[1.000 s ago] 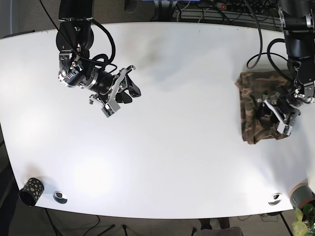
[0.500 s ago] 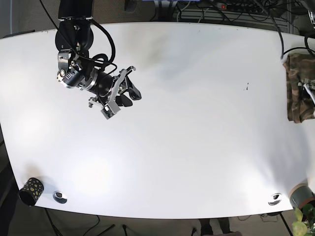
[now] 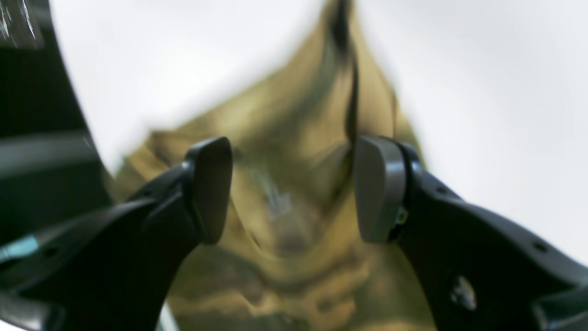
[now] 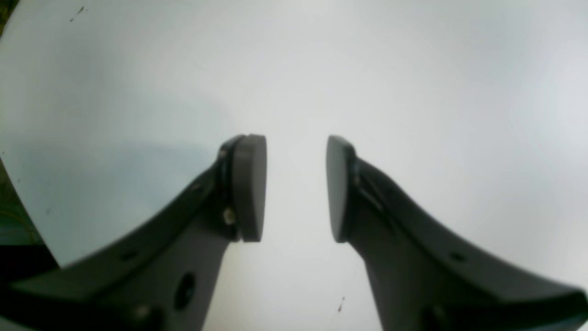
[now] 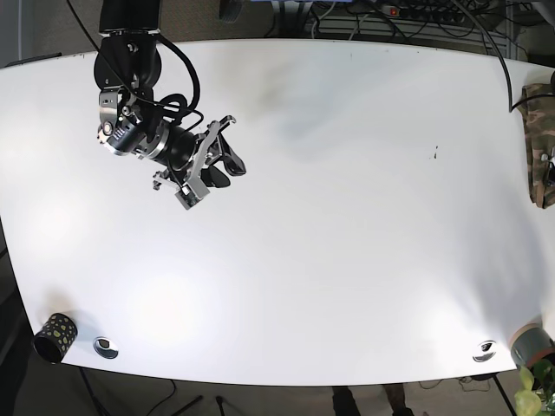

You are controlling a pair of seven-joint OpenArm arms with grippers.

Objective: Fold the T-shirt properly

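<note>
— Where was the T-shirt [image 5: 538, 143]?

— At the far right edge of the white table [image 5: 329, 225], a folded camouflage bundle partly cut off by the base view. In the left wrist view it was blurred.

— And the left gripper [image 3: 294, 188]?

— Its jaws stood apart with the cloth showing in the gap; whether they touched it, I could not tell.

— The right gripper [image 5: 218, 160]?

— Over the table's upper left, well apart from the shirt, jaws parted on nothing

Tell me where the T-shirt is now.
In the base view the T-shirt lies bunched at the table's far right edge; the left wrist view shows it beneath the open left gripper.
</note>
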